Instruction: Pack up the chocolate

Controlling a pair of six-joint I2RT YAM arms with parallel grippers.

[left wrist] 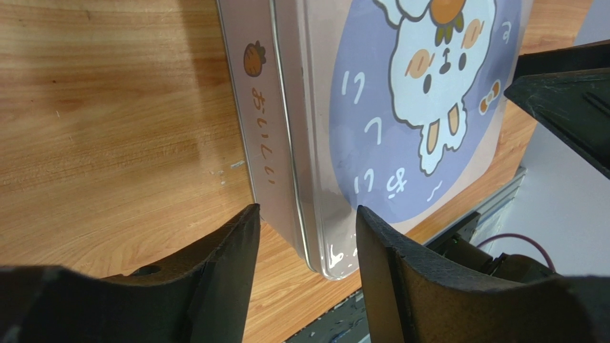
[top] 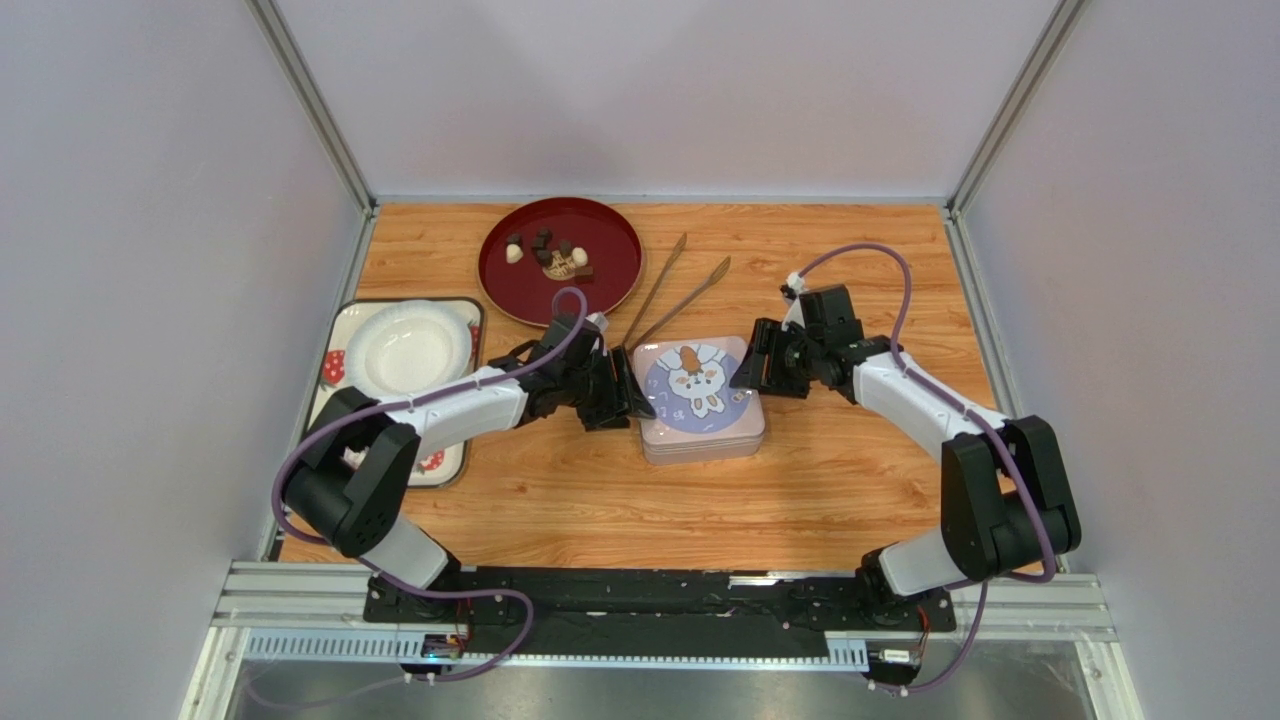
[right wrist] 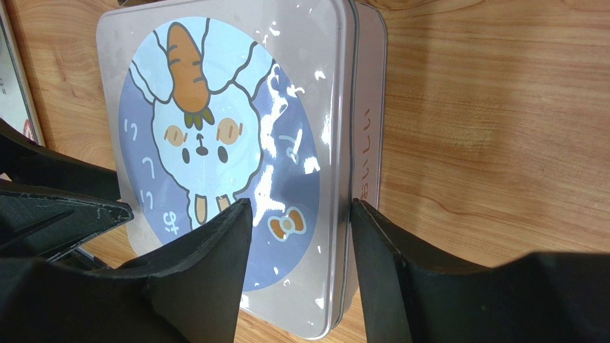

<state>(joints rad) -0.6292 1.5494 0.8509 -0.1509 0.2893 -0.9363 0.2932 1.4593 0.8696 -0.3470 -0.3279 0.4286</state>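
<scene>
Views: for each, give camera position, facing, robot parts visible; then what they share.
Top external: high behind the robot, looking down at table; left arm and right arm show.
Left wrist: on left arm, facing tin's left edge; own jaws show.
Right wrist: on right arm, facing tin's right edge; own jaws show.
All share the tin.

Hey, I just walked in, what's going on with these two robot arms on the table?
Both arms are at a closed tin with a rabbit on its lid, in the middle of the table. The left end effector is open and straddles the tin's left edge. The right end effector is open and straddles its right edge. The lid is on. The chocolate lies on a red plate at the back, with tongs beside it.
</scene>
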